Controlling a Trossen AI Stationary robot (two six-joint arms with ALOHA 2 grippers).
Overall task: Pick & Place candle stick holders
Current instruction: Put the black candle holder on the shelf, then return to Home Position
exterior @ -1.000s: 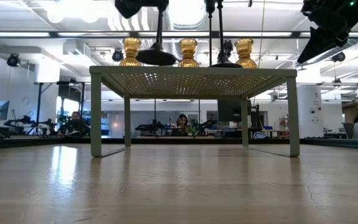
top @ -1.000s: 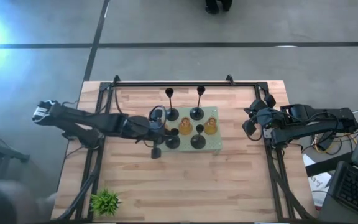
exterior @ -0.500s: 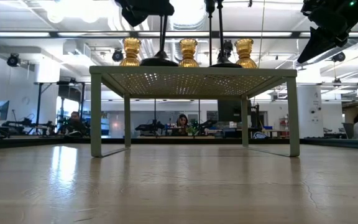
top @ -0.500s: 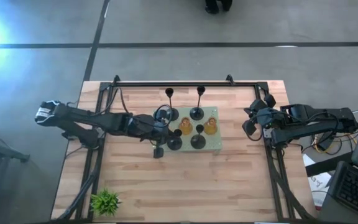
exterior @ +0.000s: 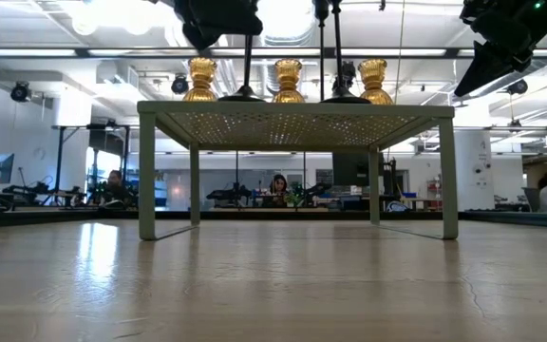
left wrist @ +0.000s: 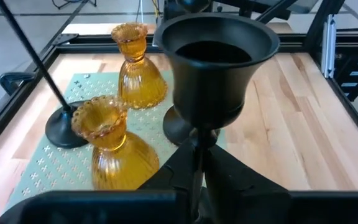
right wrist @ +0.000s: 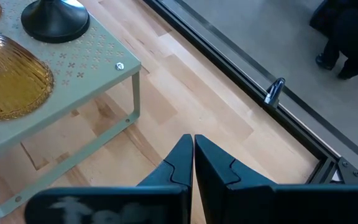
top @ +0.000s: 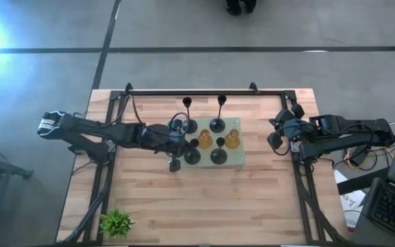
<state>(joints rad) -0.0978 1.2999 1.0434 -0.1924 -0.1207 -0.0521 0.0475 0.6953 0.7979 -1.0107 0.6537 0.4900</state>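
Observation:
A pale green perforated board [top: 235,159] on legs stands mid-table. On it are three amber holders [top: 205,140] [top: 232,139] [left wrist: 114,149] and four black holders; two stand at the back [top: 189,125] [top: 217,125] and one at the front right [top: 219,156]. My left gripper [top: 184,138] reaches in from the left over the board. It is shut on the front left black holder [top: 193,157], whose cup [left wrist: 222,56] rises before the wrist camera. My right gripper [top: 280,135] is shut and empty, off the board's right side [right wrist: 120,65]. My left gripper pinches the black holder's thin stem [left wrist: 196,163] between its two fingers, a little below the cup. The fingers come about level from the table's left and lie across the stem. The holder stands upright, and its round base [exterior: 243,94] is down at the board's top.
A small green plant [top: 117,223] sits at the near left corner. Black frame rails [top: 190,92] run along the table's far and side edges. A keyboard [top: 389,206] and cables lie off the table's right edge. People sit in the room behind [exterior: 278,185].
My left gripper has gone down and slightly toward the table's right, still shut on the black holder. The holder's base, held clear above the board a second ago, has come down to the board's top and stays upright.

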